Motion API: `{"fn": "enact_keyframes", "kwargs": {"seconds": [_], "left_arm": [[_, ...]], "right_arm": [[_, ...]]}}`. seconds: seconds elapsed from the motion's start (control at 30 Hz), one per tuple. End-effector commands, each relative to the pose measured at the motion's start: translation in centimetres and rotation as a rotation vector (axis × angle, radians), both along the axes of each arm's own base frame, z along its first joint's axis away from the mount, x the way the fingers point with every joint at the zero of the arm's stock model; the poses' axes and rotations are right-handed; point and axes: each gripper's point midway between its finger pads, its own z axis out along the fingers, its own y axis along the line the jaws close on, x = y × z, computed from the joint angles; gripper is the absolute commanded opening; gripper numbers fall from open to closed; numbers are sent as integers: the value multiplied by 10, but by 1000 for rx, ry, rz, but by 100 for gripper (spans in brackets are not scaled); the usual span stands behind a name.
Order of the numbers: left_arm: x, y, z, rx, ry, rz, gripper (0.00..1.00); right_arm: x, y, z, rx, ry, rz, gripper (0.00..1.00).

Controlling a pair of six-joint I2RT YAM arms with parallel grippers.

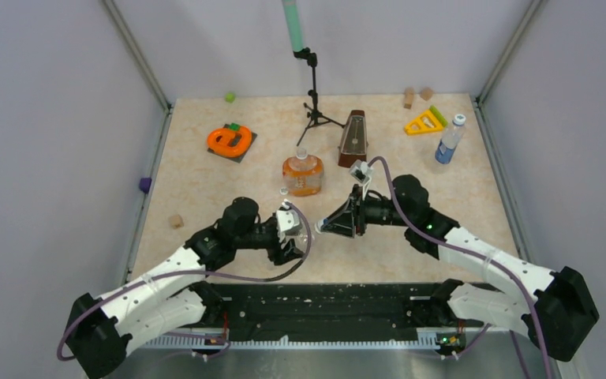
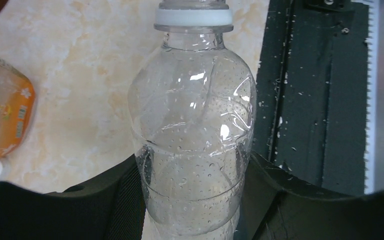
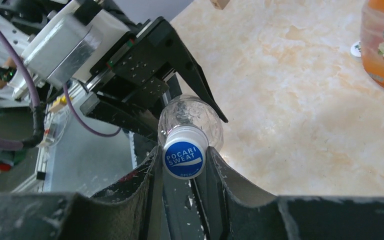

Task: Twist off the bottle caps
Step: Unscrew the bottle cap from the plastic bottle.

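The blue cap, printed "POCARI SWEAT", is clenched between the right gripper fingers at the mouth of the plain clear bottle. The left gripper grasps that bottle round its body, and only droplets cling inside it. Just behind it stands the squat bottle with an orange label, and the blue-labelled bottle stands at the far right with a white cap.

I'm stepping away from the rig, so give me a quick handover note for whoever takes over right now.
Left pincer: shut on the clear bottle, around its body.
Right pincer: shut on that bottle's blue cap, still on the neck.
A white cap lies beside the orange bottle.
Blue-label bottle stands far right, capped.
Left: finish the blue cap, then the blue-label one.
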Motion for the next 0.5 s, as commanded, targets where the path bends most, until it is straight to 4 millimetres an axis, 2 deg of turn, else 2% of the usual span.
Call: {"fn": "enact_keyframes", "kwargs": {"seconds": [0.0,0.13,0.33,0.47], "left_arm": [[-8,-23,61,-162,-2,-129,0],[-8,-27,60,-162,27,-143,0],[10,-24,59,-186,-46,-44,0],[7,-25,61,-199,-38,-53,0]], "right_arm": [[-22,4,-8,-60,-38,161,0],[-24,5,-6,-65,-55,188,0],[-25,4,-7,-57,-47,181,0],[-29,5,-5,-33,-60,199,0]]}}
